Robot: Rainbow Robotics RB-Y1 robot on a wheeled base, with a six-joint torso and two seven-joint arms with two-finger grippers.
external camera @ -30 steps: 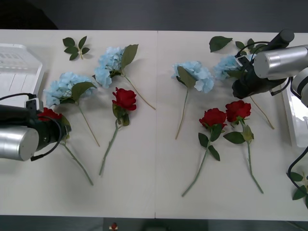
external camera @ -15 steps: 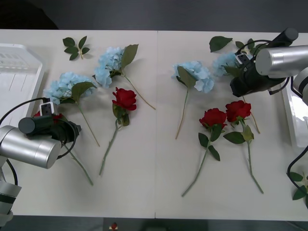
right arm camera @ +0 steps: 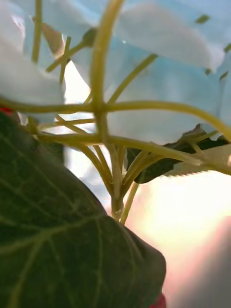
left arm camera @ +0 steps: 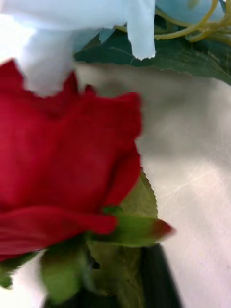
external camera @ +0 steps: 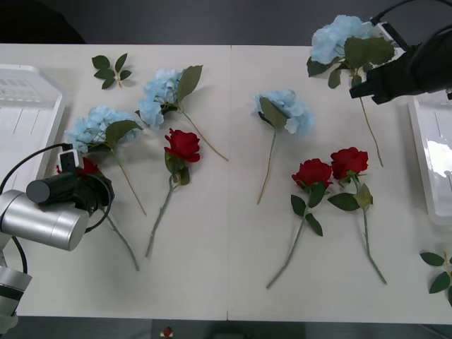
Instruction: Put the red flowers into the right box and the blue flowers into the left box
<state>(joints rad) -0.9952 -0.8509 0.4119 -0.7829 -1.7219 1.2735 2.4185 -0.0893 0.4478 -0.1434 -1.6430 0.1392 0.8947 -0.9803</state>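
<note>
At far right, right hand (external camera: 369, 83) pinching blue flower (external camera: 337, 37), now lifted, left hand's grip unclear

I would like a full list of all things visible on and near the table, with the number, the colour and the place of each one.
Blue flowers: four, pale blue; two left of the table's middle, one right of the middle, one lifted at the far right.
Red flowers: four, deep red; one left of centre, two side by side right of centre, one at the left gripper.
Leaf sprigs: three, green; far left, far right under the lifted flower, and near right corner.
Left box: one, white; left edge.
Right box: one, white; right edge.
Table: one, white.
Left gripper: at the leftmost rose.
Right gripper: black, holding the lifted blue flower's stem.
</note>
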